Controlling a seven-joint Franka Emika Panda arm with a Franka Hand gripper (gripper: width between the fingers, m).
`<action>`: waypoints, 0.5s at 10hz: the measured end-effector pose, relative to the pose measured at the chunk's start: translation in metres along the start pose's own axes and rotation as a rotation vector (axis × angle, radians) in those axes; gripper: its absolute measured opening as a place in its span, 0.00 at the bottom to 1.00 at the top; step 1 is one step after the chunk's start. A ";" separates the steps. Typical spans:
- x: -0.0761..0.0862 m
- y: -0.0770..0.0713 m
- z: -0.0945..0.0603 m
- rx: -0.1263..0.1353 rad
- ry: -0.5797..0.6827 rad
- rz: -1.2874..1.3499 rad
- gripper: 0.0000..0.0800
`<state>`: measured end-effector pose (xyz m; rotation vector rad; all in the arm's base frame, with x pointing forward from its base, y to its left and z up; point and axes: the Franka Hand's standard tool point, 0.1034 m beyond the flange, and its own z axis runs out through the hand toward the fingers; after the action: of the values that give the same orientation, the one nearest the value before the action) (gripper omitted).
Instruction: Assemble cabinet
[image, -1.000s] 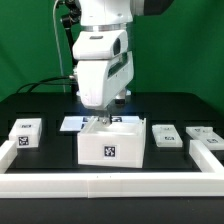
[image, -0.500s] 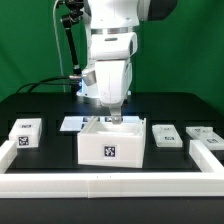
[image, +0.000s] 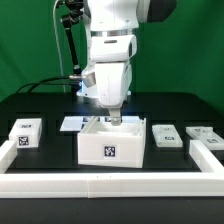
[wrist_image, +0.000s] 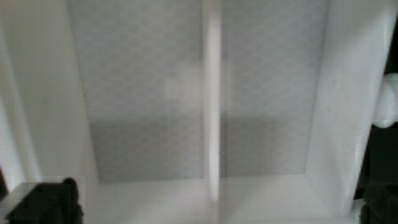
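The cabinet's open tray (image: 112, 148) stands at the table's middle with a tag on its front face. My gripper (image: 113, 120) hangs just over the tray's back part, fingers pointing down into it. In the wrist view I look down on the tray's white inside (wrist_image: 125, 90), with a thin upright white wall (wrist_image: 214, 100) running between my fingers. The dark fingertips (wrist_image: 45, 200) sit far apart, one on each side of that wall and not touching it. My gripper (wrist_image: 214, 200) is open and empty. Small tagged boxes lie at the exterior view's left (image: 27, 133) and right (image: 165, 136), (image: 203, 134).
The marker board (image: 72, 124) lies flat behind the tray, partly hidden by the arm. Long white border rails run along the front (image: 110, 185) and up the right side (image: 212, 155). Black cables hang behind the arm.
The arm has shifted toward the exterior view's right, from the tray's left back part to its middle back, and is still moving.
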<state>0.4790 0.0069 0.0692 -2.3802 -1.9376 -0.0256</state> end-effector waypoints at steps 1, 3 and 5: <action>0.001 -0.015 0.006 0.006 -0.002 0.002 1.00; 0.005 -0.034 0.014 0.020 -0.003 0.021 1.00; 0.011 -0.036 0.017 0.026 -0.001 0.045 1.00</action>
<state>0.4453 0.0260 0.0542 -2.4070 -1.8720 0.0037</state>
